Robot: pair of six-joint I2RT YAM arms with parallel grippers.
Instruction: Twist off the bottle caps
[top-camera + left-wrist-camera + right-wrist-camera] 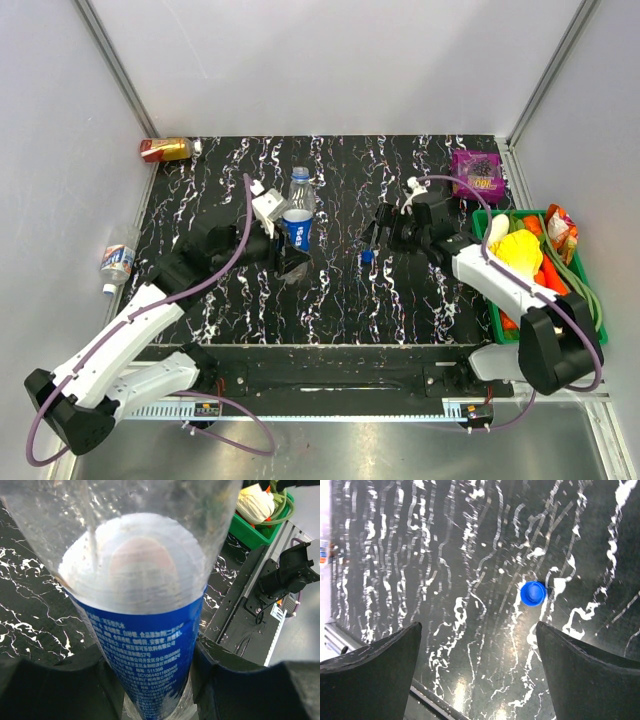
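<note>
With the blue cap [533, 593] lying on the desk [420, 555] under the wide-open, empty right pincer [477, 672], the left pincer [155, 682], clamped on the uncapped Pepsi bottle [298, 215] left of centre, may topple it on release.

Pepsi — printed on the bottle [299, 212].

the top camera looks down from above and behind me over the table [340, 300]. my left wrist camera sits hard against the pepsi bottle [145, 655], green bin [250, 535] at 1 o'clock. my right wrist camera faces down, probably steeply, on the blue cap [533, 593]; the top view shares these.
</note>
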